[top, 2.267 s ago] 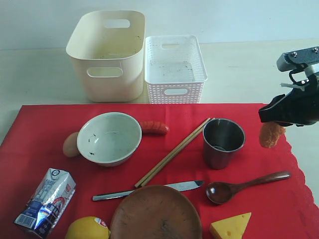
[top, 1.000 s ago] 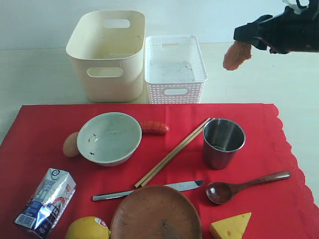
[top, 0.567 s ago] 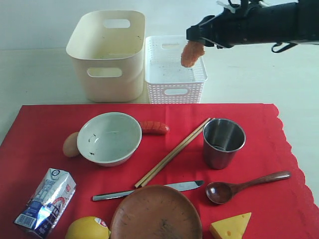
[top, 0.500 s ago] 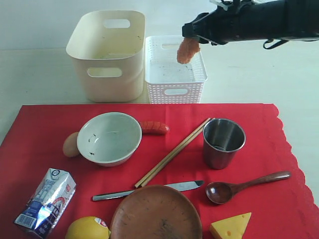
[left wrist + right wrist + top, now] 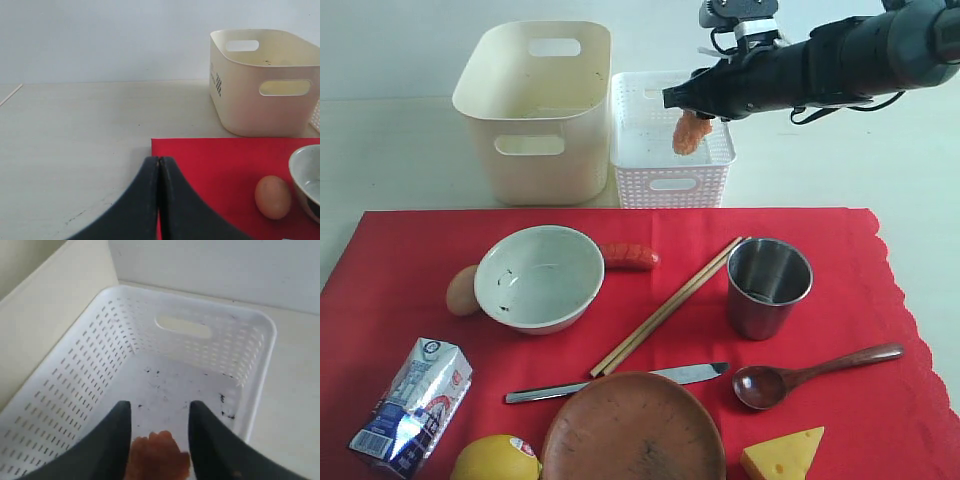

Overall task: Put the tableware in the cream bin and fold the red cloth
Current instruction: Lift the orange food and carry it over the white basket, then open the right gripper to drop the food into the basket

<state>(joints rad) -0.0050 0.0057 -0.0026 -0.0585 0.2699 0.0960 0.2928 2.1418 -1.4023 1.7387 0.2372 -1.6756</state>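
My right gripper (image 5: 686, 103) (image 5: 159, 412) hangs over the white lattice basket (image 5: 670, 182) (image 5: 95, 345), shut on an orange fried food piece (image 5: 691, 132) (image 5: 157, 457) that dangles below its fingers. To the basket's left stands the cream bin (image 5: 535, 150) (image 5: 265, 100). On the red cloth (image 5: 880, 330) (image 5: 215, 165) lie the white bowl (image 5: 538, 277), steel cup (image 5: 769, 287), chopsticks (image 5: 670, 305), knife (image 5: 620, 383), wooden spoon (image 5: 810, 375) and brown plate (image 5: 632, 430). My left gripper (image 5: 158, 160) is shut and empty by the cloth's corner, out of the exterior view.
Food lies among the tableware: an egg (image 5: 462, 290) against the bowl, a sausage (image 5: 630, 256), a lemon (image 5: 495, 460) and cheese (image 5: 783, 455) at the front edge. A milk carton (image 5: 410, 407) lies at the front left.
My right arm has carried the orange piece from beside the cloth's right edge up and leftward, to over the white basket. Nothing on the cloth moved.
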